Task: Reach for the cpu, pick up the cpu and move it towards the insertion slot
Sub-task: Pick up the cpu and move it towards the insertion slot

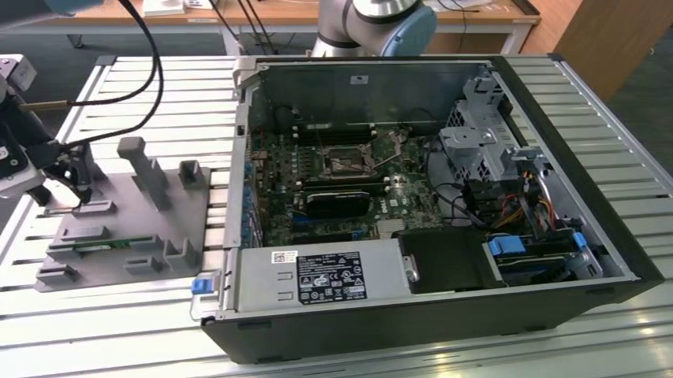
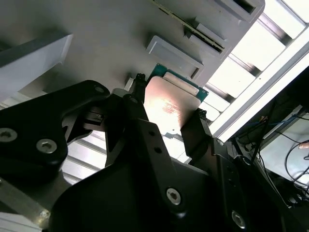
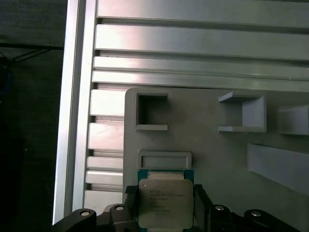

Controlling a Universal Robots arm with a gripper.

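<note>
The cpu (image 3: 165, 203) is clamped between the claw's (image 3: 165, 192) two black fingers (image 3: 131, 194), one pressed against each opposite edge. A grey fixture plate (image 3: 217, 154) lies directly beneath the claw. The insertion slot (image 1: 345, 163) is seen well apart from the claw, inside the open computer case (image 1: 547, 118), toward the exterior view's right.

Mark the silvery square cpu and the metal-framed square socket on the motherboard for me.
silvery square cpu (image 3: 165, 203), first wrist view, middle of its metal lid.
metal-framed insertion slot (image 1: 345, 163), exterior view, its dark centre.

Silvery cpu (image 3: 165, 202) — teal-green rim, black pincer (image 2: 170, 99), grey tray (image 3: 217, 159)
</note>
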